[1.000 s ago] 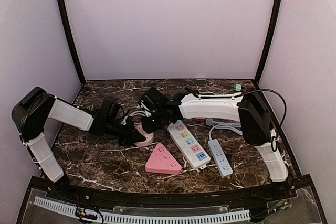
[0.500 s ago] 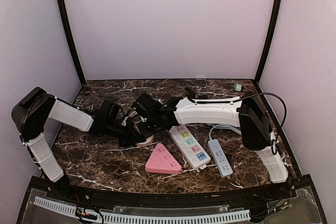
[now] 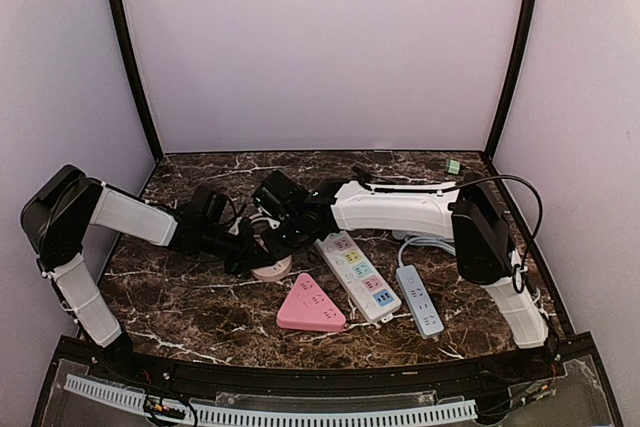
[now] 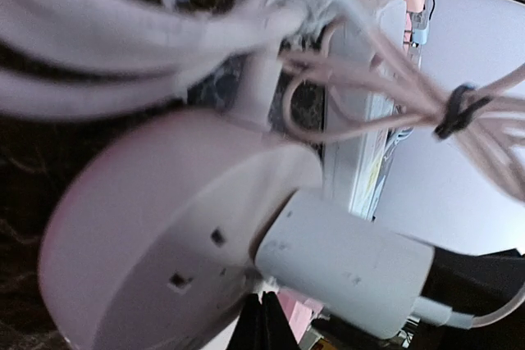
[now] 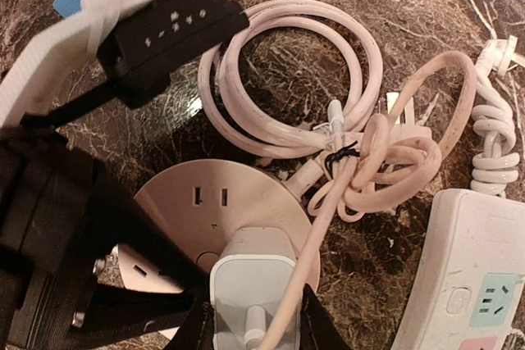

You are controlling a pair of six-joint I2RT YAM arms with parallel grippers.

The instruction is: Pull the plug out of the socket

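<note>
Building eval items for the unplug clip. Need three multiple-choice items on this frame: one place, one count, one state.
1. Where is the white plug?
A) seated in the round pink socket
B) lying loose on the marble
C) lifted clear of everything

2. How many long power strips show in the top view?
A) one
B) two
C) four

3. What is the state of the right gripper?
A) wide open, away from the plug
B) shut on the white plug
C) shut on the cable bundle

Answers:
1. A: the plug body stands on the round socket's face with no gap between them.
2. B: the white power strip and the grey-blue power strip lie side by side.
3. B: in the right wrist view, its fingers press both sides of the plug.
</note>
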